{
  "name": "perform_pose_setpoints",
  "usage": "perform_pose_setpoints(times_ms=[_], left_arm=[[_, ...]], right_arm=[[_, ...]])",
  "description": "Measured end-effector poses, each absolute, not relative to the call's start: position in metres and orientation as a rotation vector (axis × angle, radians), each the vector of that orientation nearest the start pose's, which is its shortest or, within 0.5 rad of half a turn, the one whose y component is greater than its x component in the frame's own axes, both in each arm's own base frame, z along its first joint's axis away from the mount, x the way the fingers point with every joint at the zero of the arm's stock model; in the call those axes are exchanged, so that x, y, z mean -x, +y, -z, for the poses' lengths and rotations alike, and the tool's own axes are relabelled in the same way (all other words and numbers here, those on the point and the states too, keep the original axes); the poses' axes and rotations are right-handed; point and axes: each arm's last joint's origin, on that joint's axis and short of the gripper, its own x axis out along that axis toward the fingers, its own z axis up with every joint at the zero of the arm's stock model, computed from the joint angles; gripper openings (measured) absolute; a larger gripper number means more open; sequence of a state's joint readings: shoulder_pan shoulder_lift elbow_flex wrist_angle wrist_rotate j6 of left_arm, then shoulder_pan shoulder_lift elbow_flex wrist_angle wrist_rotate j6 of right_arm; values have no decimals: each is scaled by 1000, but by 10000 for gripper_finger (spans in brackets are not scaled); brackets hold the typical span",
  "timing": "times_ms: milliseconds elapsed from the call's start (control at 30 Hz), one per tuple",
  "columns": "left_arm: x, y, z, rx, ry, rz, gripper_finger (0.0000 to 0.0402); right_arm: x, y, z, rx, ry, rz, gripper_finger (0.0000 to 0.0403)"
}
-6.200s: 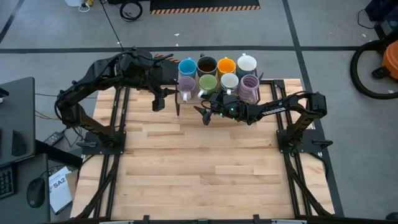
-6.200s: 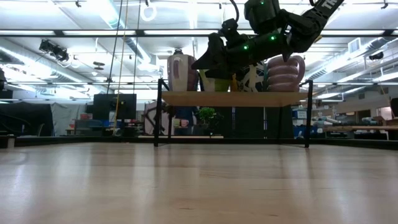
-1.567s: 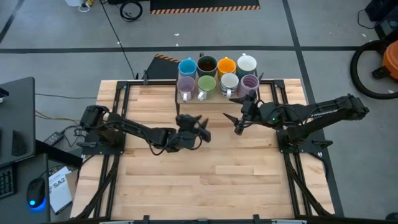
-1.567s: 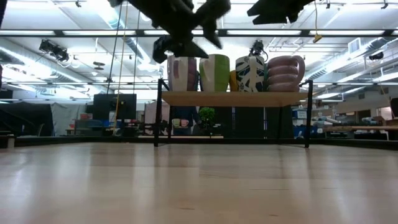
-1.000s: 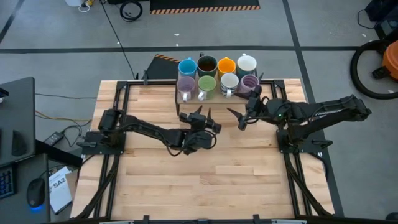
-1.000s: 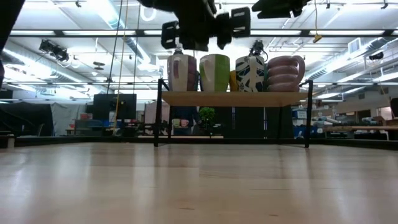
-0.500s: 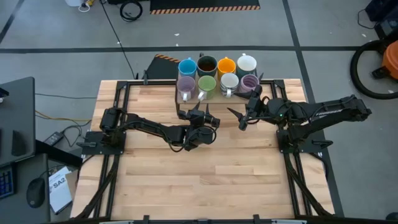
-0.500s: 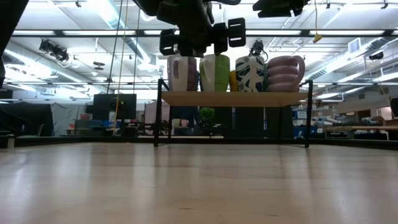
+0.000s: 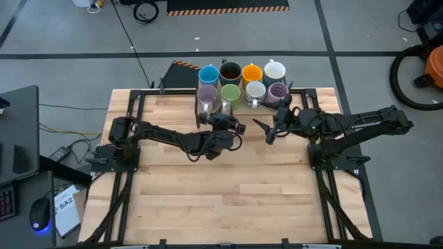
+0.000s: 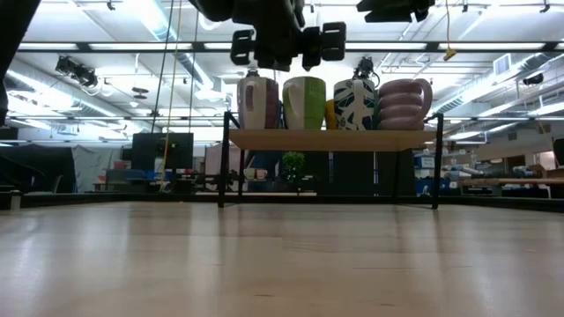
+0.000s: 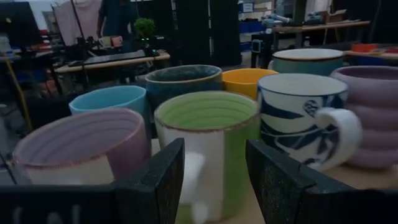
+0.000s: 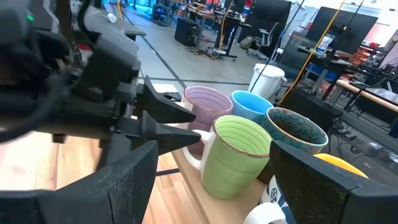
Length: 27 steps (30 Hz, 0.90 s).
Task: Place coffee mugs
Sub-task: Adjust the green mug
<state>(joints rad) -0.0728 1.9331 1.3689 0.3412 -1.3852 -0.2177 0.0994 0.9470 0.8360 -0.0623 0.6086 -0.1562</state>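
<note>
On the wooden table (image 9: 228,187), nothing but bare planks at the near end. Farther back, left gripper (image 9: 223,117) with fingers spread, straddling the white handle of the green mug (image 11: 208,149) without clasping it. Just to its right, right gripper (image 9: 268,128) hovering with fingers wide apart, grasping nothing. Beyond both, on a small raised shelf (image 10: 330,138) at the far edge, eight mugs (image 9: 241,84) in two rows: lilac mug (image 9: 207,95), green, white patterned mug (image 11: 301,121), ribbed lilac mug (image 10: 405,103); behind them blue mug (image 9: 208,75), dark mug (image 9: 230,72), orange mug (image 9: 252,72), white mug (image 9: 275,70).
</note>
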Motion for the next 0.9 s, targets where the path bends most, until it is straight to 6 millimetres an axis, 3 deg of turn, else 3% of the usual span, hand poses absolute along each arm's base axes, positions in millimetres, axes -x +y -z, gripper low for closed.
perform_pose_setpoints(times_ms=[267, 667, 900], left_arm=[[-426, 9, -254, 19, 55, -1294, 178], [-425, 8, -254, 28, 42, -1317, 162], [-425, 3, -274, -15, 70, -1327, 153]], right_arm=[[-207, 4, -335, 163, 183, 499, 315], [-207, 4, -335, 185, 189, 497, 315], [-207, 4, -335, 185, 188, 498, 315]])
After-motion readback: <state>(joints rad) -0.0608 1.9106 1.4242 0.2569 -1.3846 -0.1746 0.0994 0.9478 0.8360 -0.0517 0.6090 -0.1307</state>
